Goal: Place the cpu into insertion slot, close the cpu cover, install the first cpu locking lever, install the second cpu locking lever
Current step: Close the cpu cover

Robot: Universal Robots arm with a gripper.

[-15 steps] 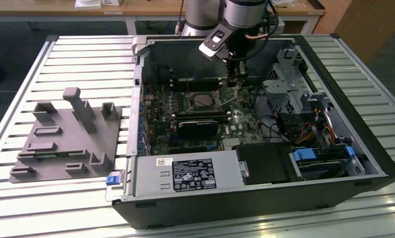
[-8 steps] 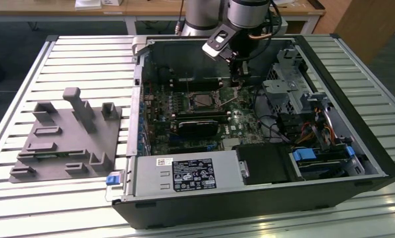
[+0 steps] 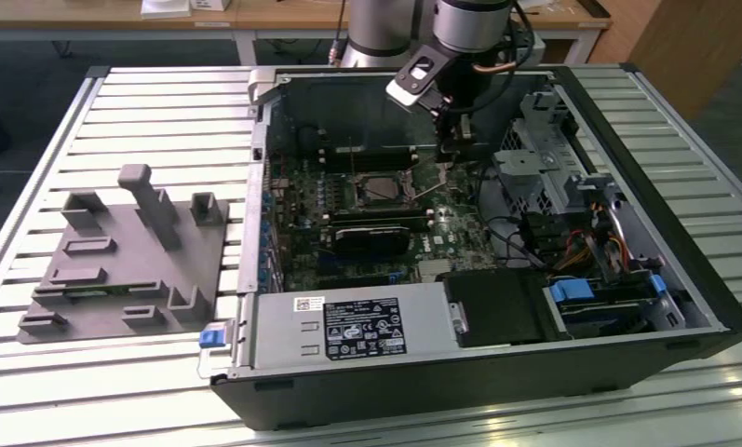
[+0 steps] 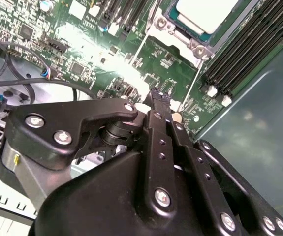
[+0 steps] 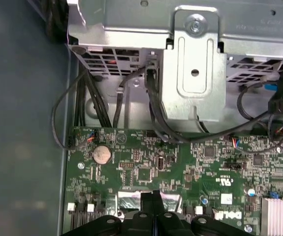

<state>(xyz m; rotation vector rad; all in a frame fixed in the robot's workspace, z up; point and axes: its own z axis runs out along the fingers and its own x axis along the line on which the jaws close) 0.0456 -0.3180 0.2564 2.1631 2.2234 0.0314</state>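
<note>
Fixture: a grey moulded parts holder (image 3: 122,251) rests on the slatted metal desk (image 3: 47,140), for staging parts, I judge.
Labels: a white-and-black sticker (image 3: 364,328) on the case's metal box; its print is too small to tell.
Cpu: the pale silvery square cpu (image 4: 205,12) sits seated on the green motherboard (image 4: 156,64), with the thin silvery cpu cover (image 4: 180,39) lying around it.
Tool: my black tool (image 4: 157,98) hangs near it, its fingers pressed together and gripping nothing.

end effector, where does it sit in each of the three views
Exterior view: end effector hangs inside the case, to the exterior view's right of the cpu.
Second wrist view: end effector points at the motherboard near the cpu.
First wrist view: end effector lies over the motherboard, facing the drive cage.
Shared landmark: the green motherboard.
</note>
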